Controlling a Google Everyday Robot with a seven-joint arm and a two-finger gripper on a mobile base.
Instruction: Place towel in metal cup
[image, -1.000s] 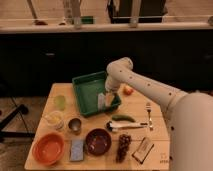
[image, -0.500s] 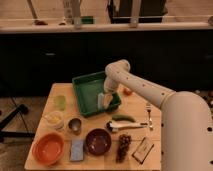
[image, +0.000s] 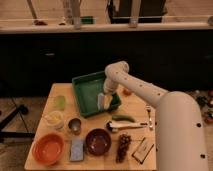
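Zero towel in the metal cup (image: 74, 125) so far, so this looks like the pickup stage to me. The gripper (image: 104, 96) is down inside the green tray (image: 85, 94), at its front right corner, right on a pale lump that I take to be the towel (image: 102, 104). Honestly can't tell whether the claw has clamped on it yet or is just sitting over it, since the two blur into one light blob. The cup stands on the table just in front of the tray's left end, between the yellow bowl (image: 54, 118) and the dark bowl (image: 98, 141). If the grab is good, the next move would be lifting clear of the tray wall, swinging left and toward the front, then lowering the cloth straight into that small opening, which will need decent aim. Compared with a second ago, the wrist has crept slightly left and lower into the tray, and the robot's white body fills more of the right side. Everything on the table sits where it did.
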